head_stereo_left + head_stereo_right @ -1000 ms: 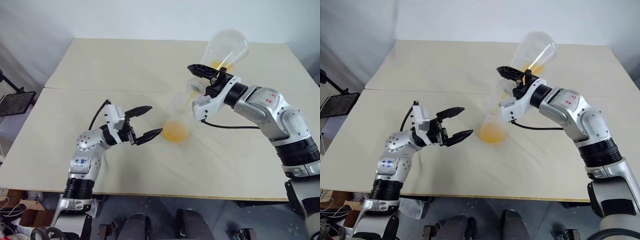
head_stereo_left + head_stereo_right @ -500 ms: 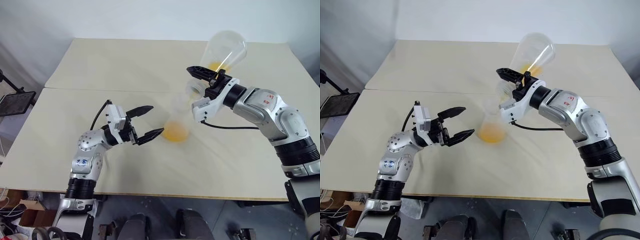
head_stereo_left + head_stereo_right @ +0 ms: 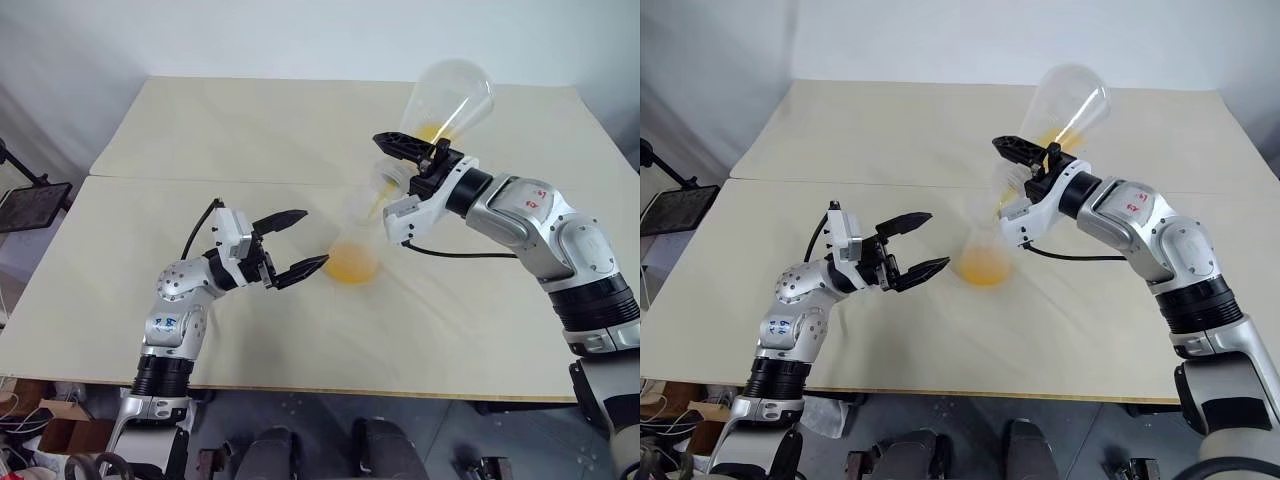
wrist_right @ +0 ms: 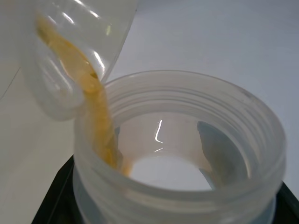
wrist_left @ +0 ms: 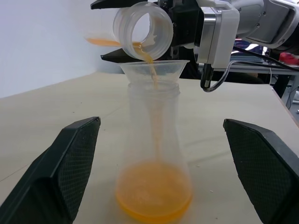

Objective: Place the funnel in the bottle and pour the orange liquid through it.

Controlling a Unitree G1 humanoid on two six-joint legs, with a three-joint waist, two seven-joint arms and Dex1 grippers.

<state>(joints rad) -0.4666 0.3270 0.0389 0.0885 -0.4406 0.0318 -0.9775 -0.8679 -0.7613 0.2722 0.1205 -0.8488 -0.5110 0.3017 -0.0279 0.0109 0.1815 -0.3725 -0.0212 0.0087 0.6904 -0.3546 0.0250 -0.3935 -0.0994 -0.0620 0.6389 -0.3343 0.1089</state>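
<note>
On the pale table [image 3: 150,150], the right gripper [image 3: 412,160] clamps the tilted larger flask [image 3: 450,100], pouring orange liquid [image 5: 154,191] through the funnel [image 5: 154,70] into the bottle [image 5: 154,140]; the left gripper [image 3: 290,243] waits wide open, empty. Next, probably steepen the tilt steadily.

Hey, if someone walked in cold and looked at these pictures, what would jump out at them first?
Probably the orange liquid, falling in a thin stream from the larger flask that the right gripper holds tipped by the neck at the table's middle. It runs through the clear funnel seated in the bottle and pools brightly at the bottom. The left gripper waits beside the bottle, fingers spread and not touching it.
</note>
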